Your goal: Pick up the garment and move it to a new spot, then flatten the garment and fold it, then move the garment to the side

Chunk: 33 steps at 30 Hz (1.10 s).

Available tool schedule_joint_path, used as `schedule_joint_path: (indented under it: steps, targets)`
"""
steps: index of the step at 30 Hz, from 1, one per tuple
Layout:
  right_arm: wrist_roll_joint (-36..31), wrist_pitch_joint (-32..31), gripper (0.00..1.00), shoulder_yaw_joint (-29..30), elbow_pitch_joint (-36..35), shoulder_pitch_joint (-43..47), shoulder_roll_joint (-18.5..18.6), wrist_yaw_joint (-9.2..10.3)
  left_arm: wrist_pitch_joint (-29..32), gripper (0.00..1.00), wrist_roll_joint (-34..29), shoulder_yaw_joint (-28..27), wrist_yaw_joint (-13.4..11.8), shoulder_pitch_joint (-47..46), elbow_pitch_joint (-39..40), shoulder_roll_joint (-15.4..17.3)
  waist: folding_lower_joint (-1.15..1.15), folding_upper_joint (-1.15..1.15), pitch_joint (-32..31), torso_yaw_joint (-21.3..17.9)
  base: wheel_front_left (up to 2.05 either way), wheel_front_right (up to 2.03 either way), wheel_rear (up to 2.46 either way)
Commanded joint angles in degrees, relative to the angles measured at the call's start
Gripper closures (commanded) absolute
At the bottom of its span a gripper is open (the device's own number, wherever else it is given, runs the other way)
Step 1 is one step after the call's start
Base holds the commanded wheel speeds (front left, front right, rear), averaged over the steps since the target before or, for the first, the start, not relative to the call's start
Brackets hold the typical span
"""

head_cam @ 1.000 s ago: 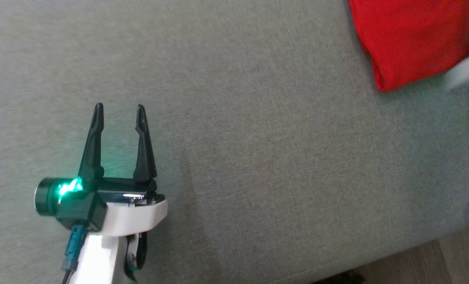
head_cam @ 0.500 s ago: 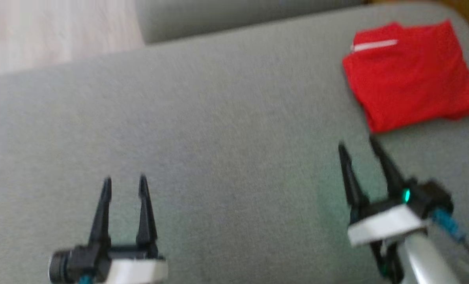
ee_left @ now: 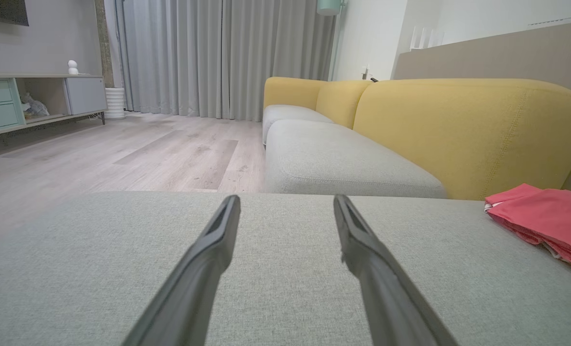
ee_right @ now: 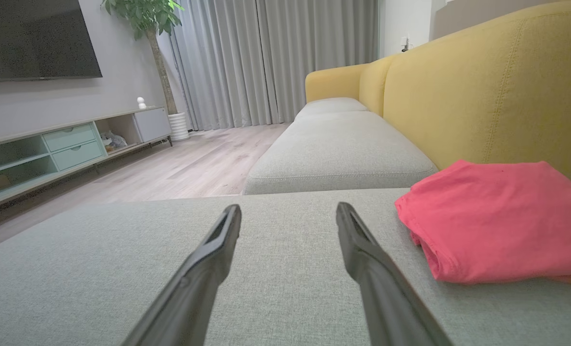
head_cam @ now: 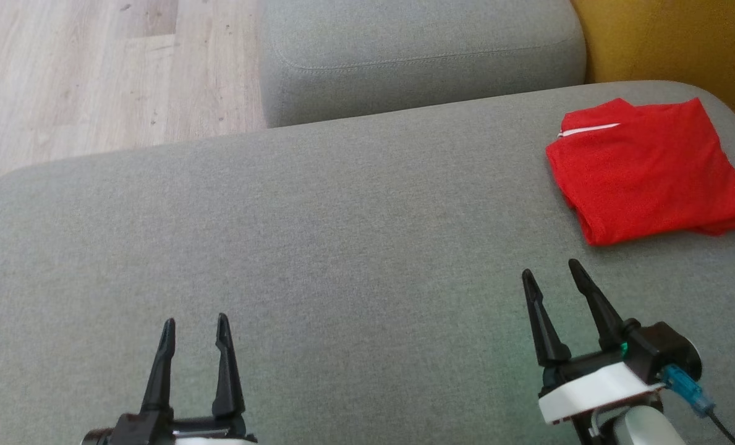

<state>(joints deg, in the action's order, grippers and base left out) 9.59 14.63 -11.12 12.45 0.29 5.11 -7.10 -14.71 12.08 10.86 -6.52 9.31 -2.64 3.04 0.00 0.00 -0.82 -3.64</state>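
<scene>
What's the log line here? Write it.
garment: folded, on cushion, far right | left gripper: open, empty | right gripper: open, empty, near garment

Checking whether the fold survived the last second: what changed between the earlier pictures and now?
Mostly the head camera lifted, shifting the whole view. The right tool, a pale blur beside the red garment a second ago, has drawn back short of its near corner, open. Nothing was gripped or released. The garment stays folded on the grey cushion; the left tool stays open and empty.

Right claw (head_cam: 549,267) has black fingers (head_cam: 542,324), white housing (head_cam: 593,386), blue cable plug (head_cam: 682,384).
</scene>
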Motion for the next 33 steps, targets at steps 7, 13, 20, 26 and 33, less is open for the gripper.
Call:
schedule_joint_path:
  steps: [7,13,20,26,33]
  targets:
    - [-0.86,0.37,0.0,-0.97,-2.14,-0.82,-0.76,-0.39,-0.29,0.0,-1.03,-2.49,0.11,-1.34,1.45,-0.16,0.0,0.0,-0.29,-0.1,0.0,0.0,0.0]
    - [-1.13,0.37,0.0,-0.91,-2.09,-0.69,-0.9,-0.39,-0.29,0.0,-2.29,-2.57,-0.03,-1.27,0.98,-0.16,0.0,0.0,-0.19,-0.25,0.0,0.0,0.0]
    - [1.78,-0.35,1.0,0.27,2.35,1.08,-0.67,0.04,0.32,1.0,0.38,-0.16,0.21,0.41,-3.05,0.08,0.0,0.0,-0.15,-0.14,0.0,0.0,0.0]
    - [6.14,-1.15,1.0,0.82,2.39,0.62,-0.45,0.02,1.11,1.0,4.7,-0.69,0.88,-0.4,-3.5,0.38,0.0,0.0,-0.1,0.05,0.0,0.0,0.0]
    - [10.37,-1.93,1.0,1.37,2.41,0.21,-0.3,0.0,1.89,1.0,8.91,-1.19,1.63,-1.27,-4.12,0.62,0.0,0.0,-0.05,0.23,0.0,0.0,0.0]
